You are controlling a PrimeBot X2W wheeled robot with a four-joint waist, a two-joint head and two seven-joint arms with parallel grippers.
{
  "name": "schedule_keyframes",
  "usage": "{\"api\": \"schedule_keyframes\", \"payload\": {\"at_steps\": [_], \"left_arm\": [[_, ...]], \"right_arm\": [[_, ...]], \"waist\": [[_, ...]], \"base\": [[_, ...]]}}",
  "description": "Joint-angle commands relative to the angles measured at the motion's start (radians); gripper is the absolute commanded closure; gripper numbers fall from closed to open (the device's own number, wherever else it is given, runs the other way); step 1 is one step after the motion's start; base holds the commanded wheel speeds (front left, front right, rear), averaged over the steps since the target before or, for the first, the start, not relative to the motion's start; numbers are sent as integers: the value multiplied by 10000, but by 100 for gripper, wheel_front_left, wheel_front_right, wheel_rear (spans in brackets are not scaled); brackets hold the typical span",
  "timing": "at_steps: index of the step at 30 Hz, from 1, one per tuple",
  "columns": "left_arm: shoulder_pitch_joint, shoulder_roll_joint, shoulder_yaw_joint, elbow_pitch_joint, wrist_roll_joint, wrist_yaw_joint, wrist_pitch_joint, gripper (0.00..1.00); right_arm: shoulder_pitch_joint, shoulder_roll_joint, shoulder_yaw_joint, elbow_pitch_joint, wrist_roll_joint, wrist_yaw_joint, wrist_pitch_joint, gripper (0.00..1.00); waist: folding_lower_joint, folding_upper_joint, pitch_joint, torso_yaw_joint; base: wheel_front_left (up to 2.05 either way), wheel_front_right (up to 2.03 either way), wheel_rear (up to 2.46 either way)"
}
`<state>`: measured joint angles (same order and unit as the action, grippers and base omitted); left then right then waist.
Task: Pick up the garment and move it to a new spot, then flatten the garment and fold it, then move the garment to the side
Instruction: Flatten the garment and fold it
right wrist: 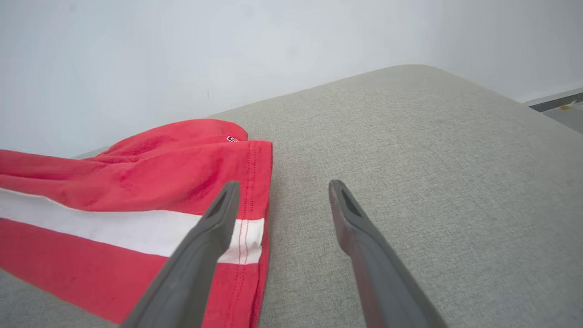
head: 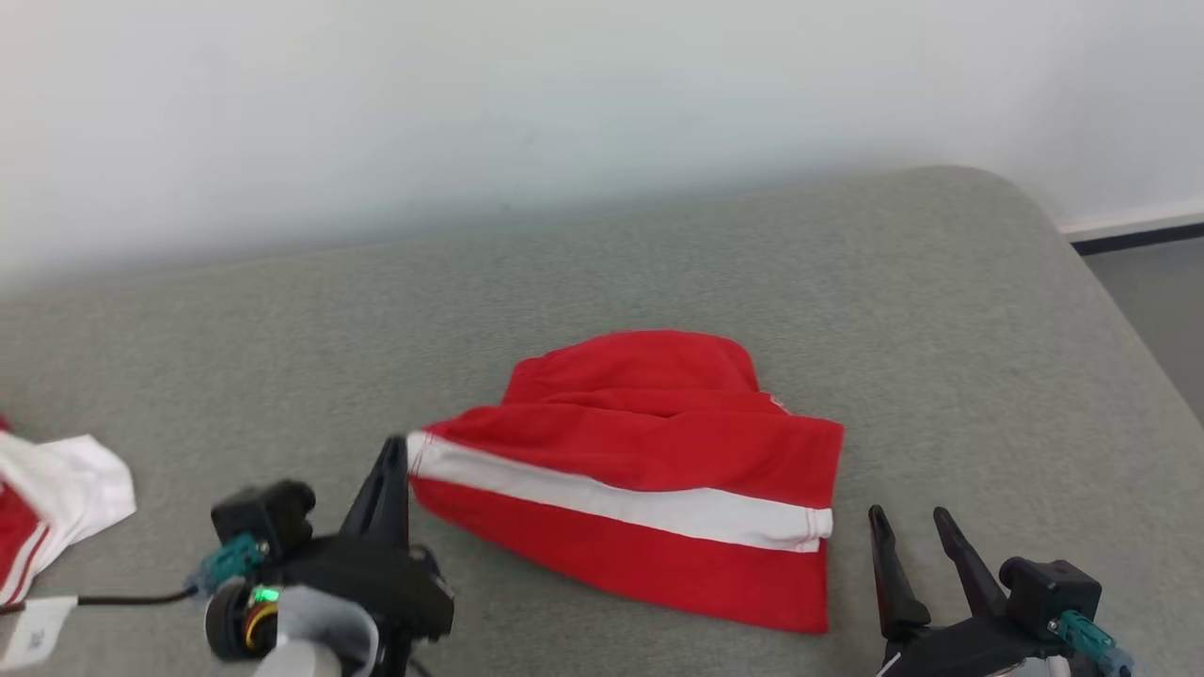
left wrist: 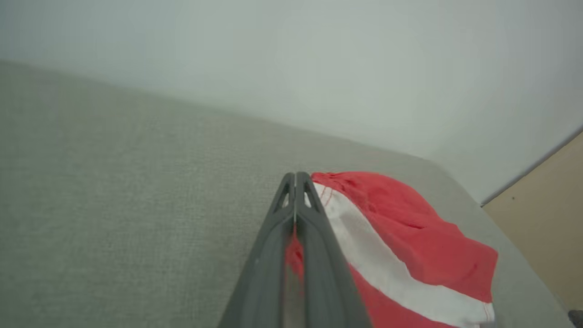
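The red shorts [head: 640, 451] with a white side stripe lie on the grey upholstered surface [head: 941, 310]. The left end effector [head: 395, 449] is clenched on their left corner, with red cloth pinched between its fingers. The right end effector [head: 910, 515] is released, just beside their right hem.

On cushion [head: 941, 282], centre: garment [head: 640, 470]. At its left corner, touching: left gripper [head: 397, 449]. Just right of its near right corner: right gripper [head: 909, 515]. Far left on cushion: second cloth [head: 66, 489]. Behind cushion: wall [head: 564, 94].

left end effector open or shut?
Shut on the garment: left end effector fingers meet, red cloth pinched between them.
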<state>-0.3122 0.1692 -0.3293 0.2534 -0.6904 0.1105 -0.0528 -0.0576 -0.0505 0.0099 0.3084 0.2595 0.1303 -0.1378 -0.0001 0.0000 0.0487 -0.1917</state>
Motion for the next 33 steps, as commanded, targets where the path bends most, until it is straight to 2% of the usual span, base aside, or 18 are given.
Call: {"api": "schedule_keyframes", "payload": {"at_steps": [1,11,12,13,18,19,20,21,22,24,26,29,32,33], "left_arm": [[315,117,31,106,-101,11,-118,100],[1369,-198,122,765,-423,113,-551,100],[1445,-206,77,816,-454,35,-526,67],[1495,-182,5,869,-468,-68,-463,0],[1437,653,-594,850,117,-824,-245,0],[1437,653,-594,850,117,-824,-245,0],[1398,896,-733,789,280,-978,-186,0],[1336,1132,-851,714,474,-1145,-131,0],[1154,1517,-1164,532,823,-1498,-76,0],[981,1776,-1550,298,1219,-1782,-7,0],[708,1843,-2046,69,1563,-2001,102,0],[365,1525,-2897,-130,1915,-2202,335,0],[178,1108,-3357,-110,2003,-2222,340,0],[204,993,-3329,-100,1978,-2107,228,0]], "right_arm": [[4,1,-23,-101,-98,10,64,0],[-85,-1,-8,-713,-394,10,615,0],[-66,-2,5,-793,-414,10,682,0],[-48,-2,15,-869,-424,10,756,0],[67,-1,30,-1214,-445,11,1010,0],[67,-1,30,-1214,-445,11,1010,0],[110,-1,27,-1260,-438,10,1040,0],[158,-2,18,-1296,-431,10,1084,0],[241,-1,3,-1366,-429,10,1130,0],[266,-1,-31,-1400,-373,10,1163,0],[345,-2,-66,-1411,-300,10,1179,0],[454,-1,-78,-1354,-234,10,1196,0],[428,1,-3,-1144,-353,10,1575,0],[386,7,98,-1053,-388,10,1813,0]], "waist": [[1,0,132,667],[1,0,2,1459],[1,0,-35,1482],[1,0,-68,1497],[1,0,-208,1480],[1,0,-208,1480],[1,0,-225,1468],[1,0,-237,1455],[1,0,-256,1439],[1,0,-277,1426],[1,0,-294,1412],[1,0,-346,1321],[1,0,-354,1083],[1,0,-326,989]], "base": [[0,0,0],[0,0,0],[0,0,0],[0,0,0],[0,0,0],[0,0,0],[0,0,0],[0,0,0],[0,0,0],[0,0,0],[0,0,0],[0,0,0],[0,0,0],[0,0,0]]}}
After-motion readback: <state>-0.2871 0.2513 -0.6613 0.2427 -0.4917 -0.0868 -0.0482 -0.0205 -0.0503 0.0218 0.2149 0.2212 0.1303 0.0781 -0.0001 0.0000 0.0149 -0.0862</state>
